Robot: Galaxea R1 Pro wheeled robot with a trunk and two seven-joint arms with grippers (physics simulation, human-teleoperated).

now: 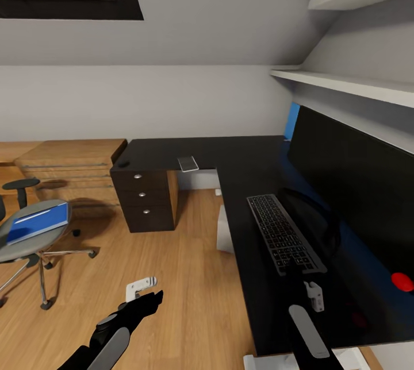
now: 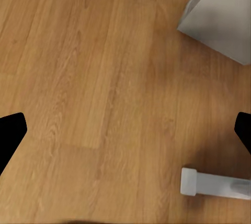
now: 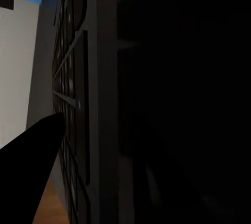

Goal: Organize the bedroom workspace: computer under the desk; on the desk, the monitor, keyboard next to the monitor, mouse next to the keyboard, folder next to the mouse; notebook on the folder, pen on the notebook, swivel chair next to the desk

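The long L-shaped desk with a black top fills the right half of the head view, its black drawer block with round silver knobs standing at the end of the far wing. A slim dark grey keyboard with black keys lies on the near wing, close to its inner edge and running along it. Just beside the keyboard, toward the wall edge, stands the wide black flat-screen monitor, with the bright blue back panel showing past its far end. A small dark oval mouse sits at the far wing's outer end, above the drawers. A thin grey flat notebook rests at the front edge of that wing, near the inner corner. A small white box-shaped computer tower stands on the light wood floor under the near wing.

Well apart, at the left, is the grey upholstered swivel chair on a chrome star base, with a flat bright blue folder lying on its seat. A light wood dresser stands behind it.

The left gripper hangs over the floor, its black fingertips spread wide with nothing between them. The right gripper is over the keyboard's near end; one dark fingertip shows against the keyboard's edge, and I cannot tell how far its jaws stand apart or whether they grasp anything.
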